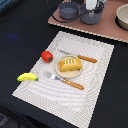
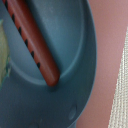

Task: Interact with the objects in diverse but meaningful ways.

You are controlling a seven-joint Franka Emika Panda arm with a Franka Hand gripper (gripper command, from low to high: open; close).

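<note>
The claw (image 1: 91,6) hovers above a grey pot (image 1: 90,17); its grip state cannot be told. Directly beneath, the brown sausage stick (image 2: 35,42) lies diagonally inside.

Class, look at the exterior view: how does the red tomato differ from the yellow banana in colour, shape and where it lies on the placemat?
Colour: the red tomato with green stem is red; the yellow banana is yellow with a darker tip.
Shape: the tomato is round; the banana is long and curved.
Place: the tomato lies nearer the small round plate holding the golden-yellow bread loaf; the banana lies at the striped placemat's edge.
Shared: both are small toy foods toward the exterior view's left.
</note>
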